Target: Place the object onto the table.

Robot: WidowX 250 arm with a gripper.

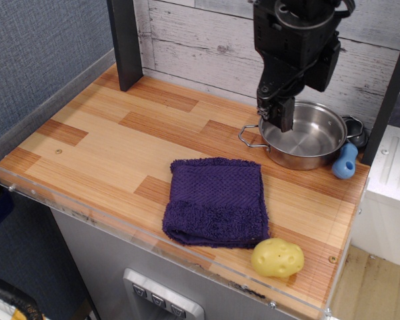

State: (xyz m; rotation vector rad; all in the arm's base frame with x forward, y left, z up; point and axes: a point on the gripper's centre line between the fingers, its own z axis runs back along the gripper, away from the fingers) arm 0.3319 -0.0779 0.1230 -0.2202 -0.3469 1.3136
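1. Stainless-steel pot (308, 137) is sitting on the wooden table (107, 150), with its near-left rim directly beneath the pincer (278, 115)
2. Black pincer is hanging down from the arm above, its tips hovering above the pot's rim on the side nearest the wire loop handle (248, 137); whether its fingers are apart or together, I cannot tell from this angle
3. Blue-handled scoop (345, 161) is lying to the right of the pincer, touching the pot's far-right side
4. Purple towel (215, 201) is lying folded in front of the pincer, near the pot but apart from it
5. Yellow potato toy (277, 257) is resting further forward of the pincer, just beside the towel's front right corner, near the clear acrylic edge (153, 240)
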